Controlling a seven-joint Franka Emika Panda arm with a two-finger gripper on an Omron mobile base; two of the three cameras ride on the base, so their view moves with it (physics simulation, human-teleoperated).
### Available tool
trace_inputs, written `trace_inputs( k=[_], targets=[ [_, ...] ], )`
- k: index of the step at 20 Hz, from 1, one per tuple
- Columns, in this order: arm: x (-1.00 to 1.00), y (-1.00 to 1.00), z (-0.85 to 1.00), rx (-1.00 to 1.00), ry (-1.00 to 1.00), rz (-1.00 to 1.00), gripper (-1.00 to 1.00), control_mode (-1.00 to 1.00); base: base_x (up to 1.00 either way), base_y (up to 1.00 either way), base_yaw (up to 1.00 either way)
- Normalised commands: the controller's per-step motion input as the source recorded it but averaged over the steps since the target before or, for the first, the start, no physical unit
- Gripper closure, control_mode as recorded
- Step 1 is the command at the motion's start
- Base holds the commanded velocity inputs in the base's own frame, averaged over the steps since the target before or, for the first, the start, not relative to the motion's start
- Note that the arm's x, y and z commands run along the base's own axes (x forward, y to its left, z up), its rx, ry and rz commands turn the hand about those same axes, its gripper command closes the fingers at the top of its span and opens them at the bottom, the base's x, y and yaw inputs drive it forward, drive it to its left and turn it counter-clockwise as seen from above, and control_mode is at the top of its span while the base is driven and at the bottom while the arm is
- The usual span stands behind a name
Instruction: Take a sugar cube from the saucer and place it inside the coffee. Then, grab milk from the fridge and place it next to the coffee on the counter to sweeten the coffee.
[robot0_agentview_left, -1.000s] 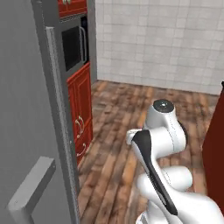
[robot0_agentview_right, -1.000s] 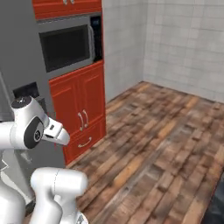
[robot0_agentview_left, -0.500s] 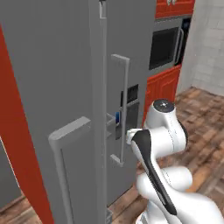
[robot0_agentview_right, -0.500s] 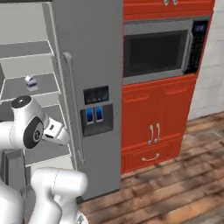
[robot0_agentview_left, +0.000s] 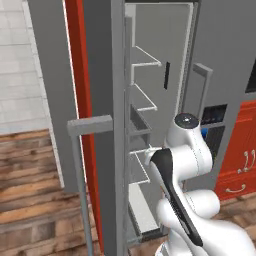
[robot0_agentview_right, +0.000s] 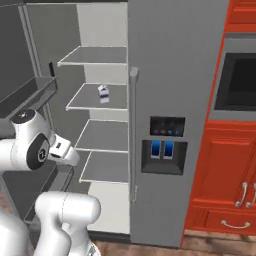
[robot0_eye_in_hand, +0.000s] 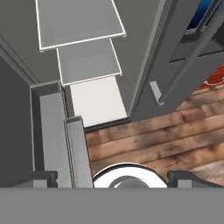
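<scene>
Right base view is showing the fridge (robot0_agentview_right: 172, 75) with its left compartment standing open, and the milk (robot0_agentview_right: 103, 93) is sitting alone on the second shelf (robot0_agentview_right: 95, 102) from the top, toward the front, at about 1 o'clock from the arm's elbow. The claw (robot0_eye_in_hand: 111, 177) is pointing down at the wooden floor (robot0_eye_in_hand: 175, 140) beside the fridge's base, its two tips standing wide apart at the bottom edge of the hand view and holding nothing. The main risk, as I judge it, is in the reach: the carton is resting near the front of a pale shelf with another shelf close above it, so a claw coming in tilted could be striking the shelf edge or nudging the carton over before the tips are closing around it. The carton is small and light, so a glancing touch would probably be pushing it farther back. The open door (robot0_agentview_left: 100, 125) with its bins (robot0_eye_in_hand: 54, 131) is hanging just beside the arm at 9 o'clock in the left base view, and the long bar handle (robot0_agentview_right: 133, 135) of the shut door is standing at 3 o'clock of the opening; either could be catching the elbow as the arm is swinging up. A water dispenser (robot0_agentview_right: 163, 149) and red cabinets (robot0_agentview_right: 225, 170) are lying off to 3 o'clock, clear of the path.
</scene>
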Motion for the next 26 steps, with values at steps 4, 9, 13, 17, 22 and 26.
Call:
trace_inputs(
  k=[4,9,13,17,22,26],
  targets=[
    [0.00,0.00,0.00,0.00,0.00,0.00,-1.00,1.00,0.33,-0.70,0.47],
    [0.00,0.00,0.00,0.00,0.00,0.00,-1.00,1.00,0.18,0.12,0.23],
    [0.00,0.00,0.00,0.00,0.00,0.00,-1.00,1.00,0.07,-0.88,0.27],
    [0.00,0.00,0.00,0.00,0.00,0.00,-1.00,1.00,0.19,-0.49,0.24],
    [0.00,0.00,0.00,0.00,0.00,0.00,-1.00,1.00,0.22,0.15,0.02],
    [0.00,0.00,0.00,0.00,0.00,0.00,-1.00,1.00,0.39,0.30,-0.08]
  ],
)
